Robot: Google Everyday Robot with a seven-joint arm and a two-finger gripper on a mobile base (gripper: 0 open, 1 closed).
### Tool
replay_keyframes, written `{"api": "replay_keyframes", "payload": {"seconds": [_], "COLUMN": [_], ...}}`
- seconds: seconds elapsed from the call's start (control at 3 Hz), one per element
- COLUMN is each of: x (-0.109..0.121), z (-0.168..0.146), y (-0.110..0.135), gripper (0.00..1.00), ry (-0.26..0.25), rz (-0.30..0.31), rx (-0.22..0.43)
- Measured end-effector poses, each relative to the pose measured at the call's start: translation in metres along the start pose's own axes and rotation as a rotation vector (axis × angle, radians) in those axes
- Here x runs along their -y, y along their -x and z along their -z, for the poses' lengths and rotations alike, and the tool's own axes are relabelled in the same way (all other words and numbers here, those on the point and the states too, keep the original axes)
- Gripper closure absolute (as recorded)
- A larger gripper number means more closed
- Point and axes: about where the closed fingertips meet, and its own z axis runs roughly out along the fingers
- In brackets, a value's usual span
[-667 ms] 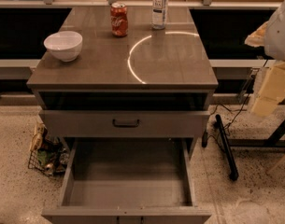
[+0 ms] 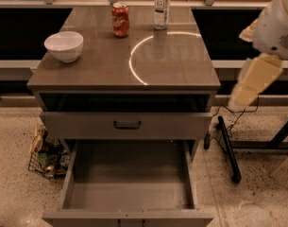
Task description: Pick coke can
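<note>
The coke can point(image 2: 120, 19), red with white script and a silver top, stands upright at the back of the cabinet top, left of centre. A clear plastic bottle with a white label point(image 2: 161, 6) stands just to its right. My gripper point(image 2: 243, 97), a beige piece below the white arm point(image 2: 277, 25), hangs at the right edge of the view. It is off the right side of the cabinet and well to the right of the can, nearer the front. It holds nothing that I can see.
A white bowl point(image 2: 64, 45) sits at the left of the grey cabinet top point(image 2: 172, 65). The bottom drawer point(image 2: 129, 183) is pulled out, the upper drawer point(image 2: 127, 125) closed. A wire basket of wrappers point(image 2: 46, 155) sits on the floor to the left. A black bar and cables point(image 2: 228, 148) lie to the right.
The arm and gripper have shifted a little to the left, towards the cabinet. The can, bottle and bowl have not moved.
</note>
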Motion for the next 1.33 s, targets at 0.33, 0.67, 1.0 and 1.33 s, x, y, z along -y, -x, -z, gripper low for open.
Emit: {"api": "replay_keyframes", "payload": {"seconds": [0.33, 0.67, 1.0, 1.33], "x": [0.040, 0.067, 0.099, 0.147], "z": [-0.041, -0.084, -0.118, -0.131], "y": [0.039, 0.079, 0.125, 0.172], "gripper": [0.00, 0.00, 0.00, 0.00], "ry": [-0.013, 0.002, -0.008, -0.067], "rz": [-0.128, -0.233, -0.327, -0.390], "rx": [0.165, 0.328, 0.494, 0.612]}}
